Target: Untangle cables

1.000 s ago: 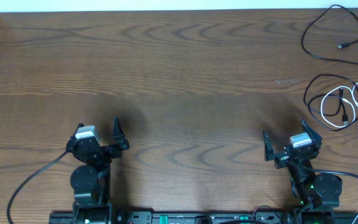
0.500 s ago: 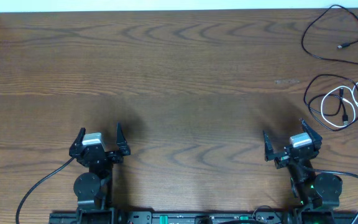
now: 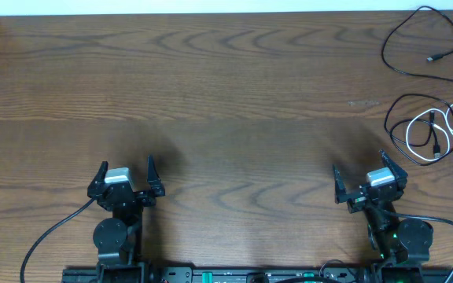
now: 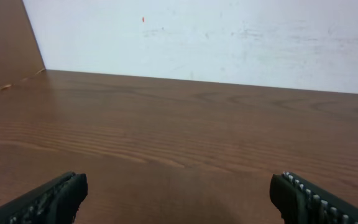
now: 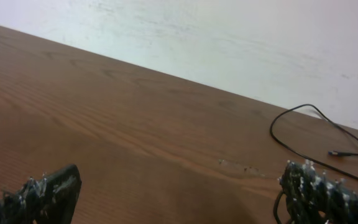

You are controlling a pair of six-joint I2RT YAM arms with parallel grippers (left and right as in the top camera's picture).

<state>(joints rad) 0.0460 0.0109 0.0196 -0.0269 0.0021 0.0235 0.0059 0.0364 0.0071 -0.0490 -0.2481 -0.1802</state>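
Our left gripper [image 3: 126, 167] has its jaws spread wide with nothing between them, and our right gripper [image 3: 359, 165] is spread just as wide, likewise gripping nothing. Beyond the right gripper, near the right edge of the wooden table [image 3: 234, 94], we see the tangled black and white cables [image 3: 431, 135]. Farther back in the corner a separate black cable [image 3: 431, 58] lies in an open loop, both well apart from either gripper.

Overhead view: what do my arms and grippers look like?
The left arm and right arm are black, each with a silver-grey block at the wrist. The left gripper and right gripper have black fingers with ridged pads. A thick black cable trails from each wrist.
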